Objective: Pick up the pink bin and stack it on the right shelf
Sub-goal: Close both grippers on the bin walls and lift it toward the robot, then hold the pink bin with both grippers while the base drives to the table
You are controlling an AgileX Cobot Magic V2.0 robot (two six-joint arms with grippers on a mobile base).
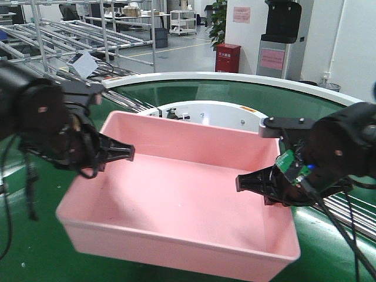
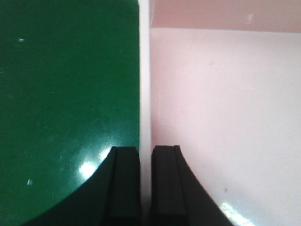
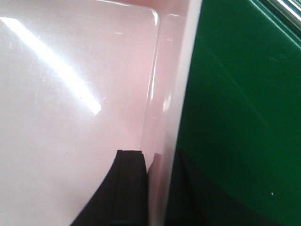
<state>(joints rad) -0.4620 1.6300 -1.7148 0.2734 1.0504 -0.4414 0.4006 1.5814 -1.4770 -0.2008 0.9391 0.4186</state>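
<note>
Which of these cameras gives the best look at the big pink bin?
The front-facing view: almost the whole pink bin shows there, with all four walls and its floor. The left wrist view shows only its thin rim between the jaws, plus some of the inside; the right wrist view shows an inside corner and one wall.

Large shallow pink bin (image 1: 176,200), rectangular pale tub, smooth glossy tapered walls, rolled rim, open side up, tilted down to the right, filling centre and lower middle of frame
</note>
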